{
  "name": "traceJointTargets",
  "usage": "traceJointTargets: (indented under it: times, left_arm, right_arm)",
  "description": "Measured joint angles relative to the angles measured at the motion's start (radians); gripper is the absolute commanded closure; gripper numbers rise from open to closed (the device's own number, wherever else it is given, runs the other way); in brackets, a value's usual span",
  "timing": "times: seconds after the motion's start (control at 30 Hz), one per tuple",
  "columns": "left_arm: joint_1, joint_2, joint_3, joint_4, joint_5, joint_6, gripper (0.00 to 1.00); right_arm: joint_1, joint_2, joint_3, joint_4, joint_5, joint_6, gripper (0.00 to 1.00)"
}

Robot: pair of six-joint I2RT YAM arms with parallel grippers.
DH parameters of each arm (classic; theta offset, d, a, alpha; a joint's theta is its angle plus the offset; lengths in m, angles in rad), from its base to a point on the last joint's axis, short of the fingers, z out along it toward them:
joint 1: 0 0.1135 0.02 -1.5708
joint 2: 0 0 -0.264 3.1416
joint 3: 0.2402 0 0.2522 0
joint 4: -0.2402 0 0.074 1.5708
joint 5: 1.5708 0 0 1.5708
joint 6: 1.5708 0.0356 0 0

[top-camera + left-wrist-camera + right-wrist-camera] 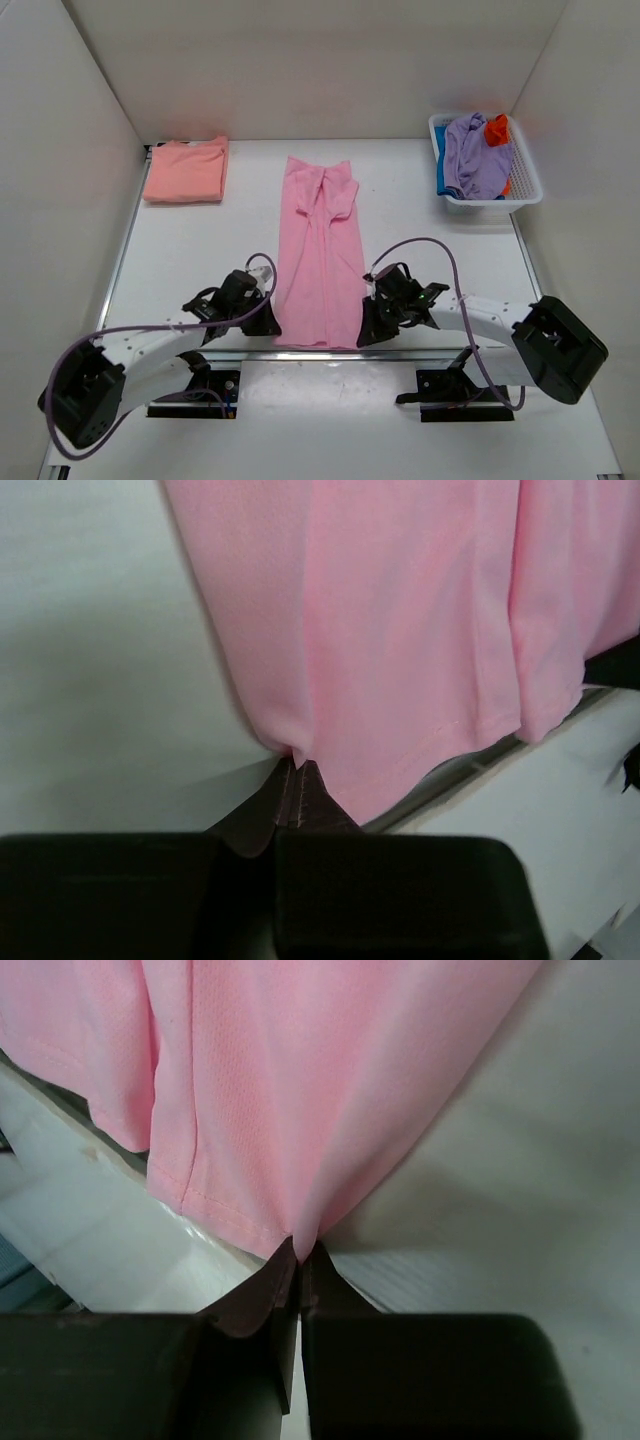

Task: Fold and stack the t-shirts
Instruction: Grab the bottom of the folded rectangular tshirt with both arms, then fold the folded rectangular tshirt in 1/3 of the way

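A light pink t-shirt [322, 250] lies in a long narrow strip down the middle of the table, sleeves folded in, hem at the near edge. My left gripper [270, 325] is shut on the hem's left corner; the wrist view shows the pink cloth [400, 630] pinched between its closed fingertips. My right gripper [366, 330] is shut on the hem's right corner, with a fold of the pink t-shirt [300, 1090] caught between its tips. A folded salmon-peach t-shirt [186, 170] lies at the far left. Lavender [472, 155], orange [497, 130] and blue [441, 178] t-shirts are heaped in the basket.
The white slatted basket [525, 190] stands at the far right corner. White walls close in the table on the left, back and right. The table's near edge rail [470, 765] runs just under the hem. Purple cables loop over both arms.
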Motion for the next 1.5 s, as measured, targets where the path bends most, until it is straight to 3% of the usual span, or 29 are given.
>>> traceJointTargets:
  times: [0.2, 0.4, 0.7, 1.03, 1.07, 1.13, 1.2, 1.23, 1.33, 1.5]
  left_arm:
    - [0.01, -0.187, -0.051, -0.157, 0.015, -0.012, 1.0]
    - [0.084, -0.169, 0.014, -0.228, 0.054, -0.003, 1.0]
    - [0.311, 0.14, 0.371, -0.196, 0.143, 0.101, 1.0]
    - [0.406, 0.615, 0.771, -0.147, 0.204, 0.177, 1.0]
    - [0.416, 0.667, 0.819, -0.144, 0.211, 0.18, 0.92]
    - [0.438, 0.766, 0.911, -0.138, 0.222, 0.181, 0.6]
    - [0.463, 0.855, 0.991, -0.127, 0.241, 0.169, 0.47]
    - [0.477, 0.89, 1.022, -0.117, 0.253, 0.16, 0.45]
    - [0.513, 0.942, 1.051, -0.09, 0.282, 0.134, 0.43]
    - [0.537, 0.881, 0.93, -0.048, 0.294, 0.129, 0.44]
  right_arm:
    - [0.007, -0.075, -0.033, -0.099, -0.039, -0.006, 1.0]
    - [-0.033, -0.027, 0.042, -0.181, -0.088, -0.056, 1.0]
    - [-0.246, 0.126, 0.388, -0.279, -0.153, -0.211, 1.0]
    - [-0.387, 0.485, 0.83, -0.419, -0.157, -0.379, 1.0]
    - [-0.399, 0.521, 0.868, -0.426, -0.156, -0.391, 0.95]
    - [-0.425, 0.601, 0.958, -0.449, -0.148, -0.412, 0.75]
    - [-0.447, 0.667, 1.036, -0.455, -0.133, -0.423, 0.54]
    - [-0.456, 0.692, 1.069, -0.456, -0.126, -0.427, 0.49]
    - [-0.48, 0.708, 1.107, -0.454, -0.105, -0.433, 0.48]
    - [-0.486, 0.631, 0.996, -0.403, -0.074, -0.422, 0.48]
